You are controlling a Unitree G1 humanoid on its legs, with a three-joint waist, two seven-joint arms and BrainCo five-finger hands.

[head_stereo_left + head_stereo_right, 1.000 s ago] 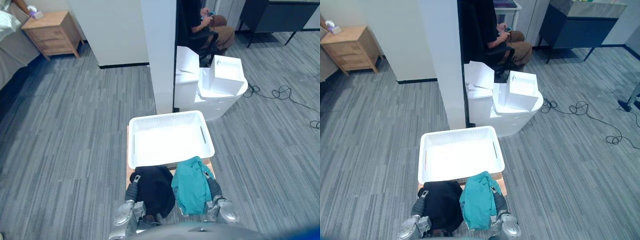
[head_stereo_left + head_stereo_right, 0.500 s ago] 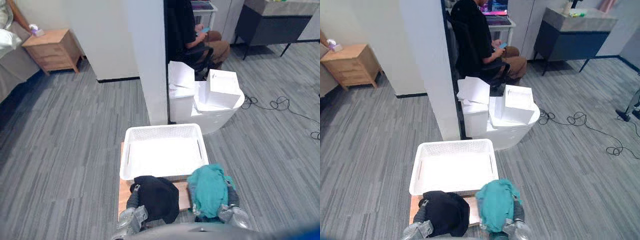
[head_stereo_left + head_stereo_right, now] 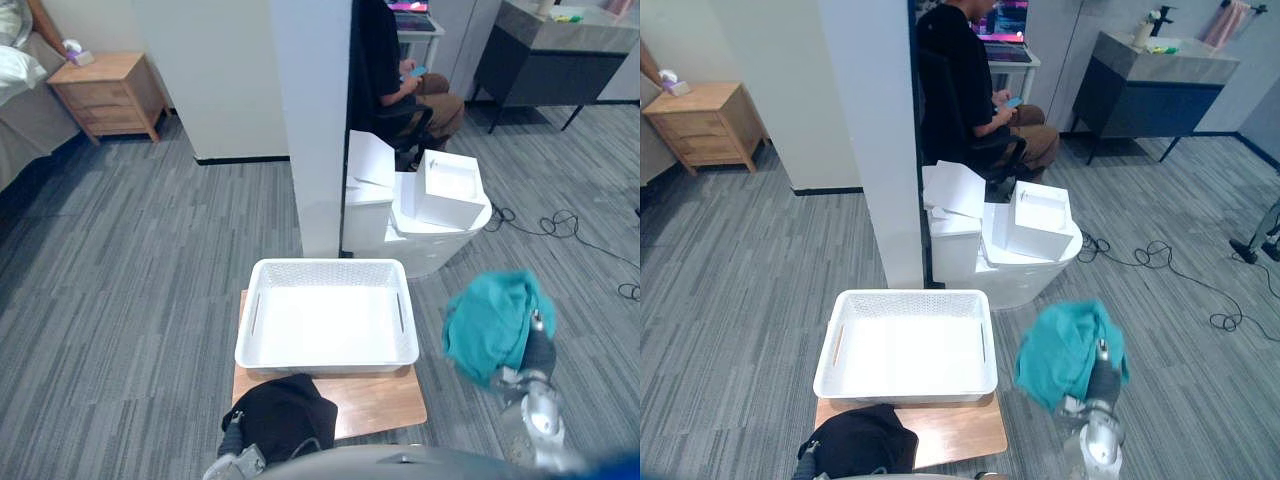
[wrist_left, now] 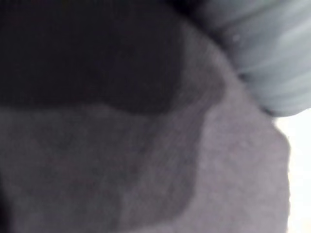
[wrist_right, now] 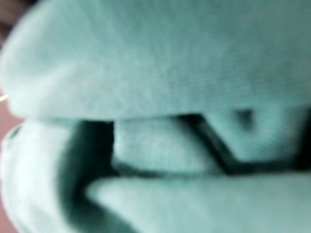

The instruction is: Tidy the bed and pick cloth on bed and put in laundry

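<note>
Wood nightstand [image 3: 105, 90] far left by the wall, bed edge [image 3: 18, 120] beside it; grey plank-pattern floor [image 3: 130, 280] all round.

Lower left: black cloth [image 3: 280, 412] held in left hand, bunched at near-left corner of low wooden board [image 3: 385, 398]; just beside near wall of white laundry basket [image 3: 326, 366], outside it; hand in view on top of fabric at its left edge, clenched; dark fabric close up in left wrist view, no help there.

Centre: basket sitting on that board; both cloths outside it.

Behind: white pillar [image 3: 312, 120]; seated person [image 3: 395, 75] past it; white boxes [image 3: 447, 188] stacked just right of pillar.

Right: teal cloth [image 3: 488, 322] up in the air, well clear of floor; right of basket, apart from it, not over it; held in right hand [image 3: 1101, 374], dark ribbed cover in view; grip closed on cloth.

Far right: dark blue cabinet [image 3: 555, 65].
</note>
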